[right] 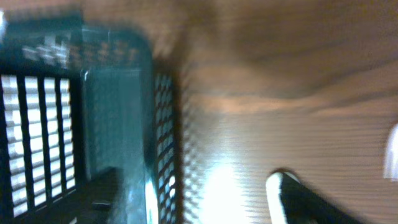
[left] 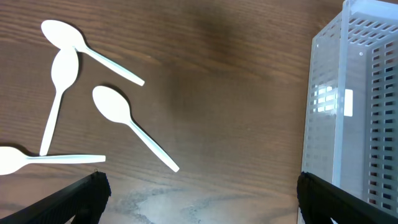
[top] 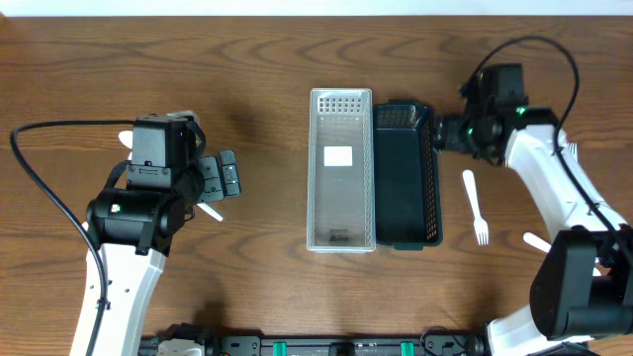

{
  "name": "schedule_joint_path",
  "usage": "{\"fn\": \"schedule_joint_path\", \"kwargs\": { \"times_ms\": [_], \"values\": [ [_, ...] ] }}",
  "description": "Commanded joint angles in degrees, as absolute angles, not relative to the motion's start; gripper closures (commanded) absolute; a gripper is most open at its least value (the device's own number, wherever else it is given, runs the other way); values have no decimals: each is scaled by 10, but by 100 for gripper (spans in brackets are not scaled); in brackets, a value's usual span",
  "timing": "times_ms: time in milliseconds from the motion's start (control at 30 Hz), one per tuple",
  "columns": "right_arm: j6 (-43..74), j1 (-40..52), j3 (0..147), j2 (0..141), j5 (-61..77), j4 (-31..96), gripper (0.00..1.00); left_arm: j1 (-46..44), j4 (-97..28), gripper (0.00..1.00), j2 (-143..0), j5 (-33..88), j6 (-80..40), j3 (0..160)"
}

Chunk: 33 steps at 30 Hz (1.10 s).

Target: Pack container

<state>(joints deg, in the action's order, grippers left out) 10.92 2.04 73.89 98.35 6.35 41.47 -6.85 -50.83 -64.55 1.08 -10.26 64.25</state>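
Note:
A white perforated container [top: 341, 168] stands at the table's middle, with a dark container [top: 406, 176] touching its right side. My left gripper [top: 229, 178] hangs open left of them with nothing between its fingers. In the left wrist view, several white spoons [left: 124, 121] lie on the wood ahead of the left gripper [left: 199, 202], and the white container [left: 348, 106] stands at the right. My right gripper [top: 442, 133] is open at the dark container's far right wall. The blurred right wrist view shows its fingers [right: 305, 199] on either side of that dark container's wall [right: 163, 124], holding nothing.
A white fork [top: 476, 206] lies on the table right of the dark container. Another white utensil [top: 537, 240] lies near the right arm's base. Spoon ends [top: 211, 211] stick out from under the left arm.

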Motion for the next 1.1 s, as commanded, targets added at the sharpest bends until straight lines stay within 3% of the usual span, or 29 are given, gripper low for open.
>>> {"fn": "schedule_joint_path", "kwargs": {
  "times_ms": [0, 233, 500, 1067],
  "values": [
    [124, 5, 833, 983, -30, 436, 1, -65, -509, 2, -646, 4, -95, 658],
    [161, -55, 954, 1011, -47, 490, 1, -65, -509, 2, -646, 4, -95, 658],
    [171, -119, 957, 1095, -34, 528, 1, -65, -510, 2, -646, 4, -95, 658],
    [151, -145, 957, 1251, 17, 534, 1, -65, -510, 2, -646, 4, -95, 658]
  ]
}}
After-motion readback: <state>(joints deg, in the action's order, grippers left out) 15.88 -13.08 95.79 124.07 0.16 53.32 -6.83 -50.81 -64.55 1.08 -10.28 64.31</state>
